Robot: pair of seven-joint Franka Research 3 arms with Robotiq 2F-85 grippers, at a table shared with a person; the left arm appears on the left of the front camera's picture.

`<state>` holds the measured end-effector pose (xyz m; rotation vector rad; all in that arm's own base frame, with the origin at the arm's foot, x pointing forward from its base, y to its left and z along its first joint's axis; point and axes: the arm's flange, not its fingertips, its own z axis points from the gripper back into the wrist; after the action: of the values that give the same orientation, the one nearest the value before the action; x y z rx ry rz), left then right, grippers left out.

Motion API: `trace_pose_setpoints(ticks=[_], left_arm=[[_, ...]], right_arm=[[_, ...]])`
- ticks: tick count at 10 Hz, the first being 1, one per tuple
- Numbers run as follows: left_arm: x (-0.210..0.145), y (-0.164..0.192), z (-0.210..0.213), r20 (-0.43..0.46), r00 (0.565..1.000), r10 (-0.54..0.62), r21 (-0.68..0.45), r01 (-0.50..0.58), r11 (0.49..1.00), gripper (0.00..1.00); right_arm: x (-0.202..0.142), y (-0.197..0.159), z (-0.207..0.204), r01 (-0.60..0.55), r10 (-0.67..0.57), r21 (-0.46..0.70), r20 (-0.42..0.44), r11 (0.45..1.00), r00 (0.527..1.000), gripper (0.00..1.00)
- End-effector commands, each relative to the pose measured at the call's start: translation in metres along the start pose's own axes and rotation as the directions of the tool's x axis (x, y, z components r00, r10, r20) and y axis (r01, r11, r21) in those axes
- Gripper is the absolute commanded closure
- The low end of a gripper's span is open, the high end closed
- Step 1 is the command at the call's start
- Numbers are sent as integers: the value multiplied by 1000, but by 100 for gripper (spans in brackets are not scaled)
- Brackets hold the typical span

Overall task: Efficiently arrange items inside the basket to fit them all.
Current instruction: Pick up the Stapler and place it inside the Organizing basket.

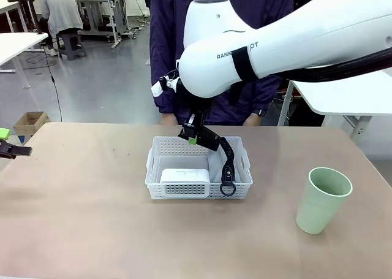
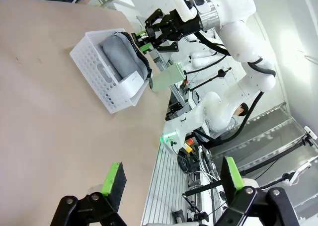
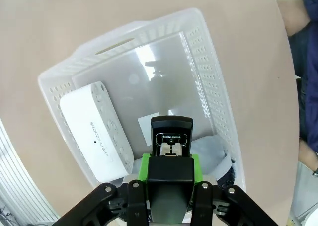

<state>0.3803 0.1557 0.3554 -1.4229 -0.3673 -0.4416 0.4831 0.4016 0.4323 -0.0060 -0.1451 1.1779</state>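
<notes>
Your left gripper [image 2: 173,172] hangs spread wide above bare table, well apart from the work. The pale green cup [image 1: 323,199] stands upright on the table, off to the right of the basket [image 1: 157,190]. Inside, the white box [image 3: 97,131], printed "SNOOZE/LIGHT", lies along the near wall. The grey case [image 2: 119,57] fills the right end, its ring [image 1: 228,188] hanging over the near wall. Above it your right gripper [image 3: 171,161] is clamped on the black stapler [image 3: 171,134]. Drop it flat on the bare floor and the cup may not fit; the strap could also snag your fingers. The arm's casing reads "RANK…OT", partly hidden.
</notes>
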Motion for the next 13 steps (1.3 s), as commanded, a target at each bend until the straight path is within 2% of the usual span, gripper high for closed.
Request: trace_pose_setpoints(ticks=[1,3,5,9,13], left_arm=[[-1,-3,-2,-1,1000,7,6,-7,1000,0],[-1,-3,-2,-1,1000,7,6,-7,1000,0],[-1,-3,-2,-1,1000,7,6,-7,1000,0],[-1,-3,-2,-1,1000,7,6,-7,1000,0],[-1,-3,-2,-1,1000,7,6,-7,1000,0]], right_arm=[[7,-5,-11,-34,34,15,25,999,999,63],[15,-5,-38,-74,71,72,41,995,997,63],[18,-2,-56,-69,64,72,67,995,996,63],[28,-11,-88,-148,143,111,50,983,988,63],[35,-17,-102,-187,182,147,48,971,982,63]])
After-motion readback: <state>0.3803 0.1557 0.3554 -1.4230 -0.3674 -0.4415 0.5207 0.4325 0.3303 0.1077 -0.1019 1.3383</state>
